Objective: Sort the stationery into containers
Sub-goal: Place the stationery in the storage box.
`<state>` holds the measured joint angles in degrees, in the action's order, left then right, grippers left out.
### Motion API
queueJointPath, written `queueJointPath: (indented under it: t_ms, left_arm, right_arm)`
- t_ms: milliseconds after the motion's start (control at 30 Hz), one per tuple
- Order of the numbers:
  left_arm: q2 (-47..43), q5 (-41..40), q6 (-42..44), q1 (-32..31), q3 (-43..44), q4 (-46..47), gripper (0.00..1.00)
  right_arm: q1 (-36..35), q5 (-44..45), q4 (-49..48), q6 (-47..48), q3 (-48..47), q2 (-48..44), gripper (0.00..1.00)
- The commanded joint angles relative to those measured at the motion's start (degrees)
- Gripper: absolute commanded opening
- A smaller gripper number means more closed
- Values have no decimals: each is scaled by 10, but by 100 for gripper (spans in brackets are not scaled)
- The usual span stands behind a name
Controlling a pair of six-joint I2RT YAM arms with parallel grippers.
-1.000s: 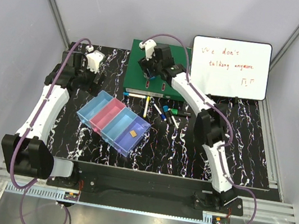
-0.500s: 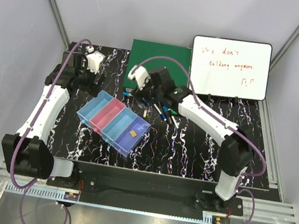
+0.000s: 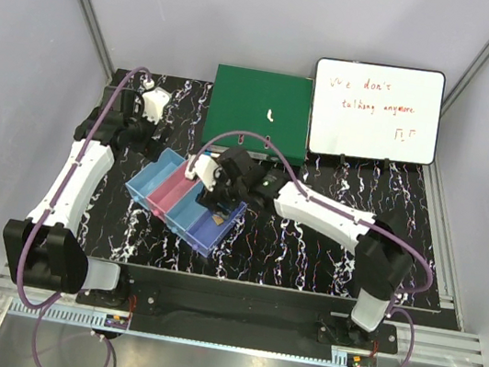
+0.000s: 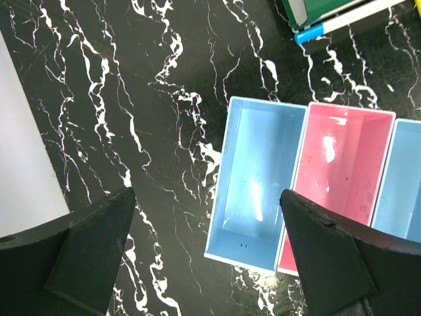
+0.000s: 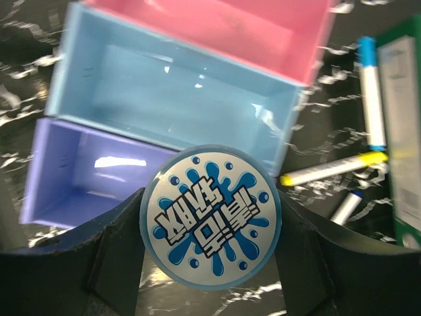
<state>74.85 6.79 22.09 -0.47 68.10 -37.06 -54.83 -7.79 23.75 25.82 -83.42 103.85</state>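
One item in hand: the round blue-and-white tin (image 5: 212, 217), pinched by its rim between the right gripper (image 3: 215, 190) jaws, printed face toward the wrist camera. It hangs above the containers (image 3: 154, 179), over the shared wall of the purple bin (image 5: 79, 168) and the light blue bin (image 5: 164, 92) next to it. Can't tell which one it's meant for. Edge grip looks deliberate: opening the jaws should let it fall straight into a bin. Small tan item (image 3: 220, 222) already lies in the purple bin. Unsorted on the tabletop (image 4: 131, 99), between the row and the green binder (image 3: 261, 107): a blue-capped white marker (image 5: 370, 92), a yellow marker (image 5: 332, 169), one more partly seen. Whiteboard (image 3: 375, 111) at far right. Left gripper (image 4: 209, 260) jaws wide, empty, above the row's far-left end. My read: it's keeping out of the right arm's way.
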Motion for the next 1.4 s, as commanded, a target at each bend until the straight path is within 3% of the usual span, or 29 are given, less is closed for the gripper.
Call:
queueJointPath:
  t_ms: [0,467,867,1100,1367]
  left_arm:
    - [-16,-10,13,3,0,9,99]
    - [-15,-14,16,3,21,1,99]
    - [-8,-15,16,3,29,-4,99]
    - [-2,-8,14,3,27,-3,99]
    - [6,-3,11,3,29,-4,99]
  right_arm:
    - [-40,-6,-62,12,31,-46,9]
    - [-104,1,-114,25,75,-44,7]
    - [-115,1,-152,13,103,-24,6]
    - [-115,2,-155,19,122,-27,28]
    - [-115,12,-154,20,133,-32,39]
